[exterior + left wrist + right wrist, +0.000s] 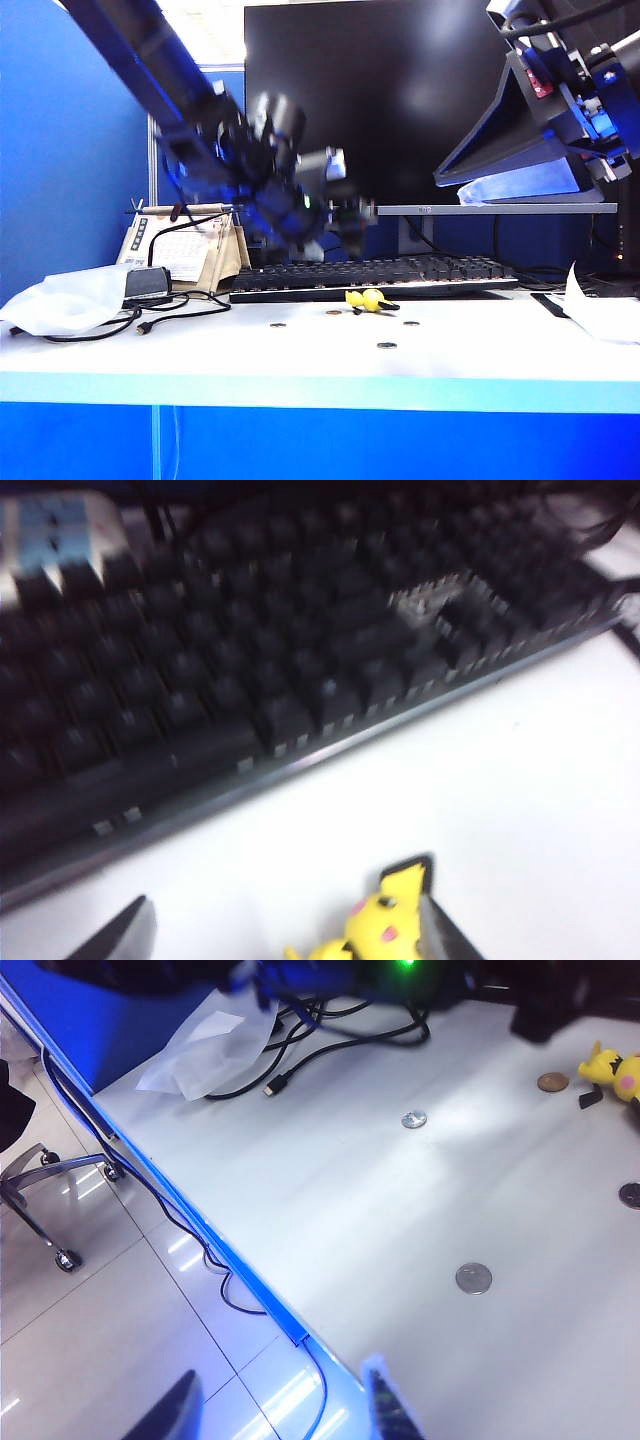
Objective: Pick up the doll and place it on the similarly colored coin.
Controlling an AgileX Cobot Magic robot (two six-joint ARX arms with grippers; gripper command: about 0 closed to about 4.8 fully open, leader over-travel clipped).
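The left gripper [335, 215], blurred in the exterior view, hangs above the keyboard [370, 275] left of the table's middle, its jaws spread apart and holding nothing. In the left wrist view its two fingertips [120, 935] frame the bottom of the picture, and the doll [375, 925] sits on the white table [540, 780] between them, close against one fingertip; whether it touches that tip is hard to tell.

In the exterior view the doll [366, 299] lies on the table [200, 350] just in front of the keyboard, below and slightly right of the left gripper. The copper-toned coin [333, 312] lies just left of the doll, apart from it. Grey coins [387, 345] are scattered nearby.

The right gripper [285, 1405] is held high at the right of the exterior view, where only its arm's housing shows; the right wrist view shows its jaws partly open and empty, above the table edge and well away from the doll [610, 1070].

That same view shows the coin [552, 1082] beside the doll, a floor and a chair base [40, 1190] that the other views lack. The doll is cut off at the frame edge in both wrist views, and the left wrist picture is smeared.
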